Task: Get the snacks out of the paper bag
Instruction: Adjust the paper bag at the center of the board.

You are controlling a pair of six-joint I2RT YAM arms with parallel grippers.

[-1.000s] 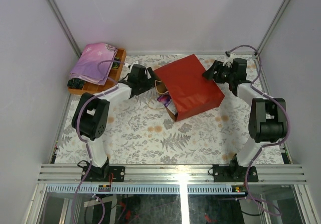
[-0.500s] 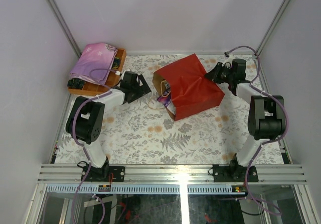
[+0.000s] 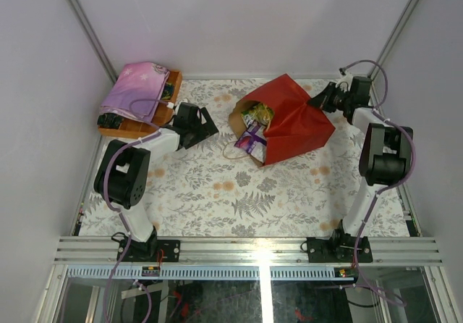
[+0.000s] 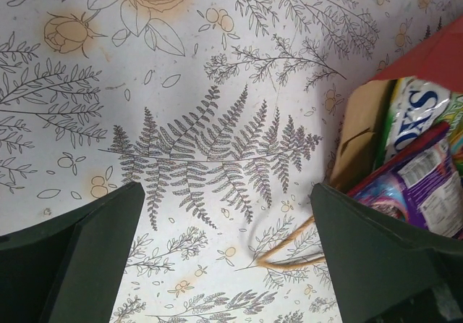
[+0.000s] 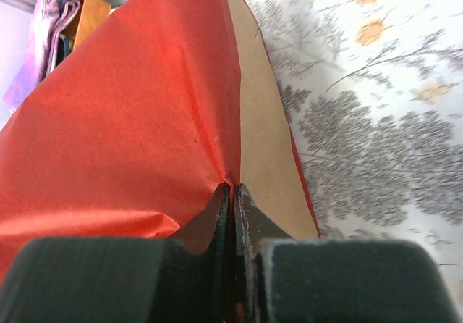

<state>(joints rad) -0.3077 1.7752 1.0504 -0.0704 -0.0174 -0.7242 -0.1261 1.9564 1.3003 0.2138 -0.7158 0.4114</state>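
Tray [image 3: 123, 129], wooden, at 10 o'clock on bench [image 3: 217, 193], holds folded pink-purple cloth [image 3: 137, 87]. L fingers [image 3: 208, 124] wide apart, low over bench, pointing 3 o'clock toward bag mouth, gripping nothing. Big red paper bag [image 3: 300, 120], brown inside, sits toward 1 o'clock, mouth facing 9 o'clock, thin cord handle [image 3: 233, 153] trailing on bench. Mouth crowded w/ snacks [image 3: 255, 127]: purple-white packs [image 3: 253, 140] low, yellow-green bag [image 3: 259, 113] above, not out yet. R fingers [image 5: 233, 203] clamped together on bag's 2 o'clock corner, paper creased there; R arm stretched far back.
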